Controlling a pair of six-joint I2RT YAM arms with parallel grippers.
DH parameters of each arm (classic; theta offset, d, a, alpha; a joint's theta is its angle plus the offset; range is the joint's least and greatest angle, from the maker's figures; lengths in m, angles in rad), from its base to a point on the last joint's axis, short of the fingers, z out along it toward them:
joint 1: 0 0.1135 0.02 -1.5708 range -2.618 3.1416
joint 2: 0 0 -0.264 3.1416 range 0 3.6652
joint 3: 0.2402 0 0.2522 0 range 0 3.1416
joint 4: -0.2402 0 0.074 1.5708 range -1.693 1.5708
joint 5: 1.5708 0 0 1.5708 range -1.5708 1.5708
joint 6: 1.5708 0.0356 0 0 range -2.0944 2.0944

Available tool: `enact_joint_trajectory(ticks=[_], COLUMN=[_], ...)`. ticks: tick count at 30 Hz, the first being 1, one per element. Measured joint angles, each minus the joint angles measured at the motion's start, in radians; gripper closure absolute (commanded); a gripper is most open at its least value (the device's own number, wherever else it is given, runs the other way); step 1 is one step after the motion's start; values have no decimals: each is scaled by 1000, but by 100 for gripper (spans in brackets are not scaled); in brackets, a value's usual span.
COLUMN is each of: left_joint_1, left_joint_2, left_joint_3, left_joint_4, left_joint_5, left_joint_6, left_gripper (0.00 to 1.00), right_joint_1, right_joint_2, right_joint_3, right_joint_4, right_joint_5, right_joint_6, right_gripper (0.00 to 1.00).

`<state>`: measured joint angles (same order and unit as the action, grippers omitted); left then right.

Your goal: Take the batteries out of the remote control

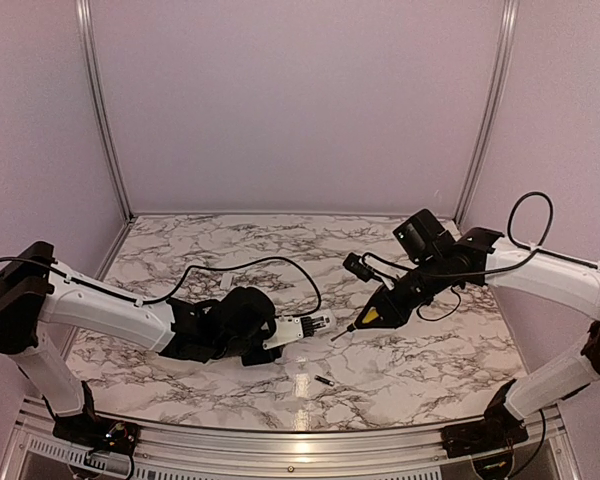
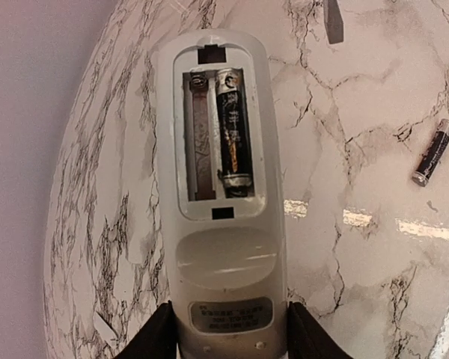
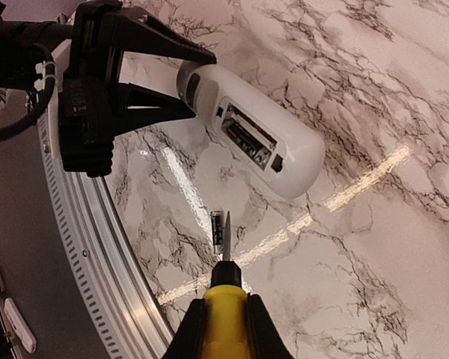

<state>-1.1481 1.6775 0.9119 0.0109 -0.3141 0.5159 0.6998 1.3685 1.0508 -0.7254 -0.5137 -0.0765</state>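
Observation:
My left gripper [image 2: 228, 329] is shut on the label end of the white remote control [image 2: 221, 224], which it holds just above the table with its open compartment facing up. One battery [image 2: 233, 134] sits in the compartment's right slot; the left slot is empty. A second battery [image 2: 432, 153] lies loose on the marble, also seen as the battery [image 3: 218, 226] and the battery [image 1: 325, 381]. My right gripper [image 3: 226, 329] is shut on a yellow-handled screwdriver [image 3: 226, 310]. Its tip [image 3: 227, 232] hovers near the compartment end of the remote control [image 3: 251, 138].
A black cable [image 1: 250, 265] loops over the marble behind the left arm. The table's metal front rail [image 3: 97, 262] runs close to the loose battery. Pale walls enclose the table on three sides.

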Motion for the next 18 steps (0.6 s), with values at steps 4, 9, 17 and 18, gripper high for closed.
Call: enact_joint_trajectory(ticks=[4, 9, 17, 18], left_joint_1=[-1, -1, -2, -2], left_joint_2=[0, -19, -42, -42], left_joint_3=[-19, -28, -29, -29], left_joint_4=[29, 64, 45, 43], left_joint_5=[-42, -26, 125, 141], left_joint_6=[66, 143, 222, 226], left_gripper=[100, 100, 100, 100], right_joint_1=[1, 1, 5, 8], right_joint_2=[-21, -30, -27, -24], right_joint_3=[0, 23, 100, 111], right_joint_4=[0, 4, 8, 6], right_joint_5=[-15, -16, 13, 19], right_joint_6=[2, 18, 23, 23], right_gripper=[100, 100, 100, 100])
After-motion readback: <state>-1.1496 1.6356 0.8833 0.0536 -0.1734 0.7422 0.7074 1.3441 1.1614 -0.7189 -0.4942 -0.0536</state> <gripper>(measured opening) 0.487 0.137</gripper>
